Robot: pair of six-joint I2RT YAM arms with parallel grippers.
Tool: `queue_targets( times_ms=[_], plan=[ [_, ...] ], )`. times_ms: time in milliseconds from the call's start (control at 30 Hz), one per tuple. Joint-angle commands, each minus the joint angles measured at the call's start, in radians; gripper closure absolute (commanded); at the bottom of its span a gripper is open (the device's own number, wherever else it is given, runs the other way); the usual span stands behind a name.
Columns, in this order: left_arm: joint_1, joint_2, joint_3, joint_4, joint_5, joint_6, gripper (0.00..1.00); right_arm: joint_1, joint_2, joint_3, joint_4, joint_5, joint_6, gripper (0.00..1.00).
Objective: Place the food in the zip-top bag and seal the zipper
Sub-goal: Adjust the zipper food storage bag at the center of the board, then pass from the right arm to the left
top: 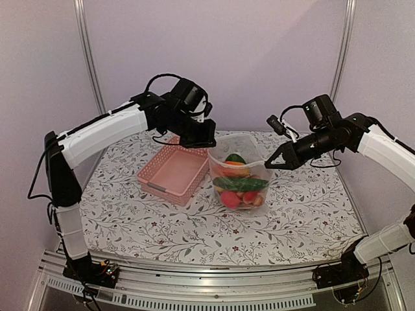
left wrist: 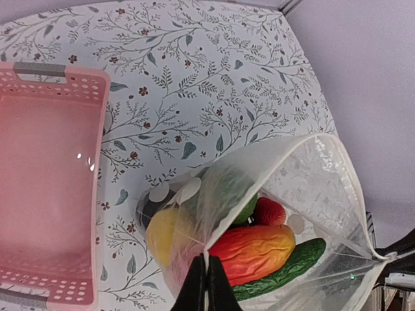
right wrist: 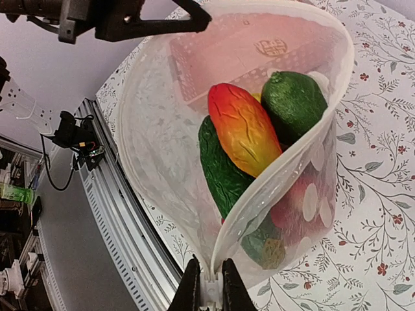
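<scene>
The zip-top bag (top: 238, 170) stands upright in the middle of the flowered table, its mouth spread open between my two grippers. The food lies inside it: an orange-red piece (left wrist: 256, 249), a green cucumber (left wrist: 288, 264), a red strawberry (left wrist: 269, 211) and a yellow pepper (left wrist: 162, 234). My left gripper (left wrist: 206, 259) is shut on the left end of the bag's mouth edge. At the opposite end, my right gripper (right wrist: 211, 267) is shut on the bag's corner, with a small white piece between its fingers. The zipper (right wrist: 260, 203) runs unsealed along the rim.
An empty pink slotted basket (top: 170, 172) sits just left of the bag, under the left arm. A metal rail (top: 207, 280) borders the table's near edge. Walls stand close behind and on both sides.
</scene>
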Motion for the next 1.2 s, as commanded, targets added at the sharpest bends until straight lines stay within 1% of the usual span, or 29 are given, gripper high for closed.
queue_targets(
  times_ms=[0,33,67,133,167,267,300,333,367,400,433,467,533,567,633,733,800,933,1033,1167],
  plan=[
    [0.008,-0.123,-0.108,0.053,-0.134,-0.085,1.00,0.010,0.016,0.016,0.058,0.009,-0.005,0.99],
    [0.009,-0.137,-0.128,0.056,-0.135,-0.087,0.98,0.010,0.020,0.014,0.072,0.005,-0.002,0.99],
    [0.009,-0.148,-0.142,0.054,-0.135,-0.086,0.89,0.010,0.023,0.011,0.085,0.001,-0.001,0.99],
    [0.006,-0.164,-0.157,0.030,-0.175,-0.074,0.69,0.011,0.031,0.004,0.111,-0.004,-0.002,0.99],
    [0.002,-0.174,-0.165,0.028,-0.190,-0.053,0.63,0.010,0.035,-0.002,0.120,-0.005,-0.005,0.99],
    [-0.024,-0.215,-0.182,0.095,-0.237,0.051,0.55,0.010,0.055,-0.016,0.132,0.003,-0.018,0.99],
    [-0.039,-0.236,-0.200,0.186,-0.238,0.110,0.54,0.010,0.060,-0.019,0.135,0.005,-0.018,0.99],
    [-0.058,-0.258,-0.224,0.274,-0.214,0.173,0.52,0.010,0.063,-0.021,0.137,0.007,-0.048,0.99],
    [-0.079,-0.278,-0.251,0.364,-0.163,0.248,0.49,0.010,0.065,-0.020,0.136,0.008,-0.053,0.99],
    [-0.101,-0.294,-0.284,0.459,-0.061,0.331,0.47,0.010,0.065,-0.020,0.137,0.007,-0.054,0.99],
    [-0.126,-0.301,-0.305,0.513,0.034,0.410,0.45,0.010,0.062,-0.020,0.137,0.005,-0.056,0.99],
    [-0.149,-0.296,-0.312,0.532,0.098,0.478,0.43,0.010,0.059,-0.023,0.137,0.003,-0.057,0.99],
    [-0.184,-0.262,-0.292,0.505,0.175,0.564,0.42,0.010,0.050,-0.027,0.135,-0.002,-0.061,0.98],
    [-0.190,-0.231,-0.271,0.473,0.208,0.579,0.42,0.010,0.047,-0.031,0.131,0.000,-0.060,0.98],
    [-0.193,-0.191,-0.234,0.423,0.251,0.553,0.42,0.011,0.031,-0.045,0.125,0.009,-0.062,0.98],
    [-0.192,-0.160,-0.212,0.401,0.295,0.502,0.41,0.010,0.004,-0.070,0.123,0.030,-0.069,0.98],
    [-0.188,-0.135,-0.197,0.392,0.306,0.474,0.39,0.010,-0.004,-0.081,0.126,0.038,-0.072,0.98],
    [-0.186,-0.057,-0.125,0.339,0.294,0.444,0.39,0.010,-0.010,-0.098,0.128,0.036,-0.063,0.98],
    [-0.185,-0.028,-0.125,0.356,0.310,0.422,0.38,0.009,-0.025,-0.108,0.128,0.042,-0.060,0.97],
    [-0.181,0.007,-0.120,0.360,0.309,0.403,0.44,0.009,-0.048,-0.111,0.125,0.054,-0.062,0.97]
  ],
)
